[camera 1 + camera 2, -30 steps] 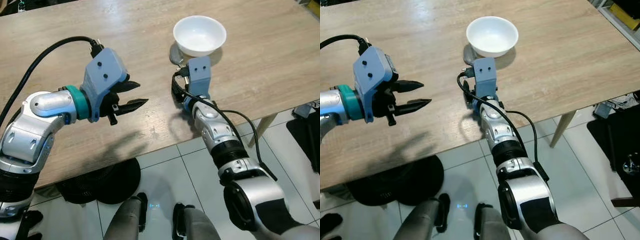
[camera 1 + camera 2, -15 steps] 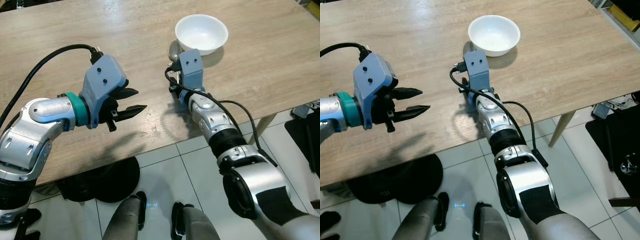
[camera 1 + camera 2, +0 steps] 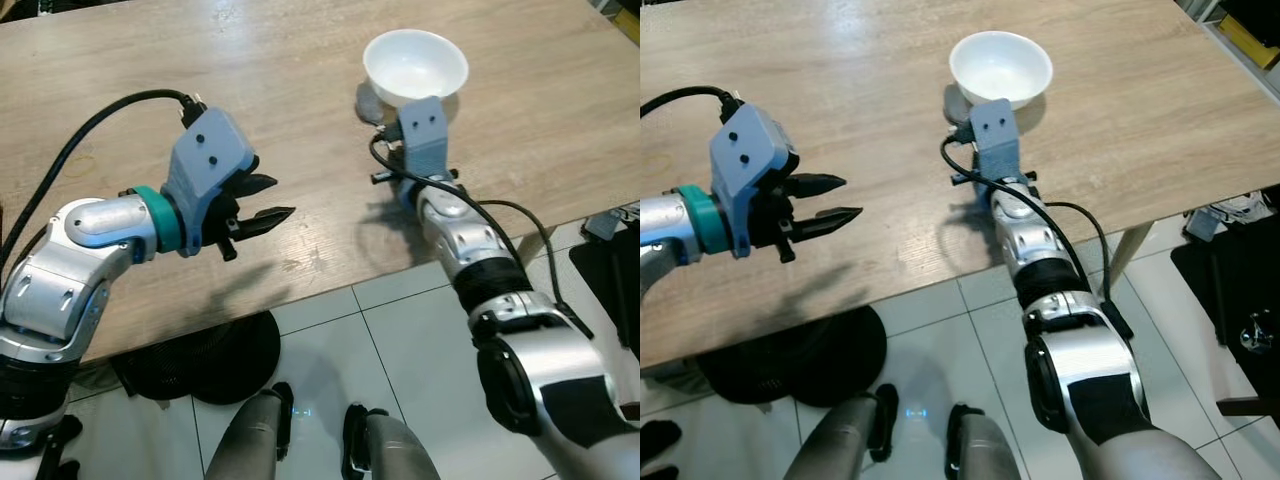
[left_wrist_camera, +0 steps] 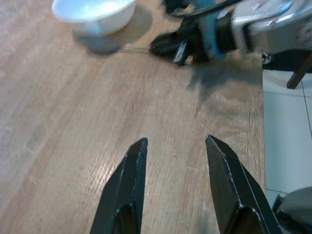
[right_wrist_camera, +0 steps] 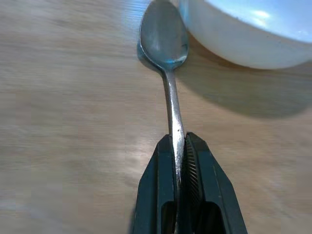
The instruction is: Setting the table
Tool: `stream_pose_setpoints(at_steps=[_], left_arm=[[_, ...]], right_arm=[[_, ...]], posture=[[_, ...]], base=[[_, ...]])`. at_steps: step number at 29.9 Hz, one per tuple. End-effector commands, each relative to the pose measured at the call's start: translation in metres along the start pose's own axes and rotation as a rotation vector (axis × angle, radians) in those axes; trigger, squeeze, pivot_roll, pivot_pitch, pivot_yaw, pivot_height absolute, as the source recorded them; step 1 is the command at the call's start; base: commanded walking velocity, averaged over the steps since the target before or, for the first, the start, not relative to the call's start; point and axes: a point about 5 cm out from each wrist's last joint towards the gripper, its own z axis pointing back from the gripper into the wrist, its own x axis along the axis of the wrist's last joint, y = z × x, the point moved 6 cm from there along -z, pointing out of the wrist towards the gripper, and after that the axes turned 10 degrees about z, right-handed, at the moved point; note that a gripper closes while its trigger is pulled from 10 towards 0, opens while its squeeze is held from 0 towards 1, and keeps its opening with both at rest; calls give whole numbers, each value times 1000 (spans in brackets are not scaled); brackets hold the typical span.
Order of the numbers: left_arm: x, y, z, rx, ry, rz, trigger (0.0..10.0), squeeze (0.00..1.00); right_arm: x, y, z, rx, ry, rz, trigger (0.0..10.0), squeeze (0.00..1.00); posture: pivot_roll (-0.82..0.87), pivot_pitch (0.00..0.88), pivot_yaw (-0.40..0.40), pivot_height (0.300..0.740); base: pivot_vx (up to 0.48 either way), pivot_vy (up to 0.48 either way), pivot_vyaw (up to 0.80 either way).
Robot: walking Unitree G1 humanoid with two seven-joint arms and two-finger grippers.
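Spoon handle clamped in right pincer beside bowl; left pincer apart.

Right pincer is clamped closed with its arm stretched forward; left pincer hovers, fingers spread.

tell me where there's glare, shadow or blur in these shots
Left eye view: window glare streaks the table; the left gripper casts a shadow. Right wrist view: the spoon gleams, the bowl is soft, shadowed beneath. Left wrist view: slight overall blur.
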Motion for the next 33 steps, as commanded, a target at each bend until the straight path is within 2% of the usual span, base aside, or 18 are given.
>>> stream_pose_setpoints(at_steps=[1,2,3,5,8,9,10,11,12,14,19,22,25,27,28,29,30,33], left_arm=[[-10,-1,-1,4,28,25,10000,0],[-11,-2,-2,11,25,34,10000,0],[-12,-2,-3,17,22,42,10000,0],[-12,-2,-3,17,22,42,10000,0],[-14,-2,-4,26,19,56,10000,0],[-14,-2,-4,26,19,56,10000,0],[-16,-2,-5,30,18,61,10000,0],[-16,-2,-5,30,18,61,10000,0],[-17,-2,-6,34,18,67,10000,0],[-18,-2,-7,35,17,69,10000,0],[-18,-1,-12,42,11,75,10000,0],[-18,-1,-13,43,10,75,10000,0],[-18,1,-12,52,11,72,10000,0],[-18,1,-12,56,10,71,10000,0],[-17,1,-12,58,8,71,10000,0],[-17,1,-12,58,8,71,10000,0],[-15,1,-12,59,5,70,10000,0],[-12,0,-14,53,2,68,10000,0]], right_arm=[[-52,1,12,18,154,-31,0,0],[-50,-4,24,57,97,-31,2784,0],[-46,-2,39,123,45,-31,10000,0],[-46,-2,39,123,45,-31,10000,0],[-42,4,74,252,-21,-18,10000,0],[-42,4,74,252,-21,-18,10000,0],[-40,4,91,299,-48,-12,10000,0],[-40,4,91,299,-48,-12,10000,0],[-36,2,111,342,-79,-15,10000,0],[-34,-1,115,337,-86,-21,10000,0],[-14,-19,98,134,-153,-75,10000,0],[-7,-20,96,115,-178,-84,10000,0],[29,-13,79,61,-285,-137,10000,0],[35,-8,74,64,-291,-145,10000,0],[37,-2,68,70,-284,-146,10000,325],[37,-2,68,70,-284,-146,10000,325],[34,4,61,79,-259,-136,10000,1000],[27,12,50,81,-203,-115,10000,1000]], posture=[[165,214,65,740],[158,215,60,740],[158,215,60,740],[158,215,60,740],[137,217,53,740],[137,217,53,740],[128,218,50,740],[128,218,50,740],[116,218,50,740],[109,215,52,740],[113,206,56,740],[113,206,56,740],[125,201,61,740],[133,202,61,740],[133,202,61,740],[133,202,61,740],[137,202,61,740],[137,202,61,740]], base=[[0,0,0],[0,0,0],[0,0,0],[0,0,0],[0,0,0],[0,0,0],[0,0,0],[0,0,0],[0,0,0],[0,0,0],[0,0,0],[0,0,0],[0,0,0],[0,0,0],[0,0,0],[0,0,0],[0,0,0],[0,0,0]])
